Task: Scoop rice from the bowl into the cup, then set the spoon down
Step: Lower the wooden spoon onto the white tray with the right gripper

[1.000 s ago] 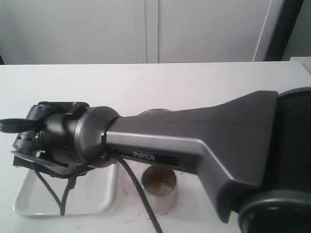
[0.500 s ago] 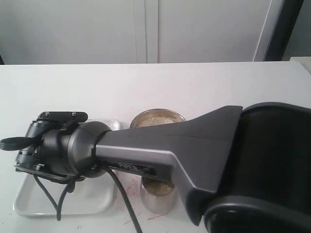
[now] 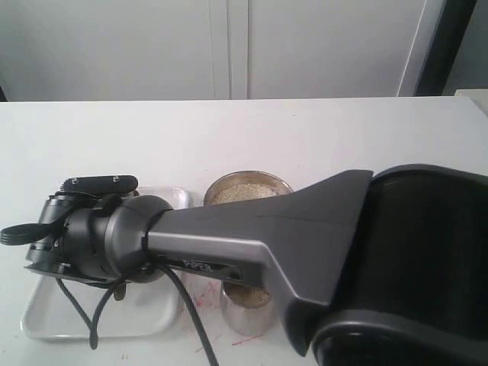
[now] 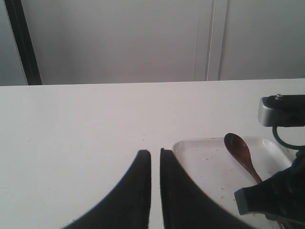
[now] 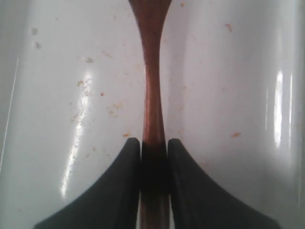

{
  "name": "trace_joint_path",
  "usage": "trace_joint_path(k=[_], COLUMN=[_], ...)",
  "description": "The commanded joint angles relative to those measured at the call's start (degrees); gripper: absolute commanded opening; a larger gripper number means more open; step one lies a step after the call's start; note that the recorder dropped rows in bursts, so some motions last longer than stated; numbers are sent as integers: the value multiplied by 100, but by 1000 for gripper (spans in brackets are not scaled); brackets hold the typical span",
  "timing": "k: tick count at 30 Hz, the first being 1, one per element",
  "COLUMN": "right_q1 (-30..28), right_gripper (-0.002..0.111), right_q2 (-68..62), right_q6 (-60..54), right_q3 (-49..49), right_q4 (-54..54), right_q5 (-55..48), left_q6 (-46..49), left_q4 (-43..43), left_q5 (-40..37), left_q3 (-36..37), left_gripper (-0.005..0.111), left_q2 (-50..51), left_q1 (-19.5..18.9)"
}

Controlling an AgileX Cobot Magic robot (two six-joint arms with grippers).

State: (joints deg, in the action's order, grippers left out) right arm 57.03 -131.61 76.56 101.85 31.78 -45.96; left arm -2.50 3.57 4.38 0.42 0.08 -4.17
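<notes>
The spoon point(image 5: 151, 86) is gripped by the right hand point(image 5: 154, 142), tray point(image 5: 228, 95) beneath; the left hand point(image 4: 155, 152) is seen nearly closed, empty; arm lettering point(image 3: 197, 264) is unreadable.

exterior: raised, facing table point(image 3: 229, 130); left wrist: high; right: close; shared: spoon point(image 4: 240, 152), tray point(image 4: 205, 162)

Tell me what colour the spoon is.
The spoon is dark reddish-brown wood; the right wrist view shows it best.
</notes>
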Motion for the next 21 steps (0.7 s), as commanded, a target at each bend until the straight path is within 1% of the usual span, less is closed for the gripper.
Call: trace_joint_path(k=[1,15,17,21], right_q1=[4,4,4,4], right_gripper=[0,1,3,13], right_q2=[8,8,8,8], right_q6=[-97,-216,-248,-291], right_q3=[31,31,31,31], right_q4=[-9,1,1,1], right_q5=[-60,-64,-64,-64], left_q6=[-31,-31,-31,-31], left_q4=[26,26,26,26], left_q5=[17,17,17,17], left_q3=[-42,-42,-42,-42], left_gripper=[14,14,14,14], left_q2=[-8,-8,-8,-8], left_q1=[32,32,32,32])
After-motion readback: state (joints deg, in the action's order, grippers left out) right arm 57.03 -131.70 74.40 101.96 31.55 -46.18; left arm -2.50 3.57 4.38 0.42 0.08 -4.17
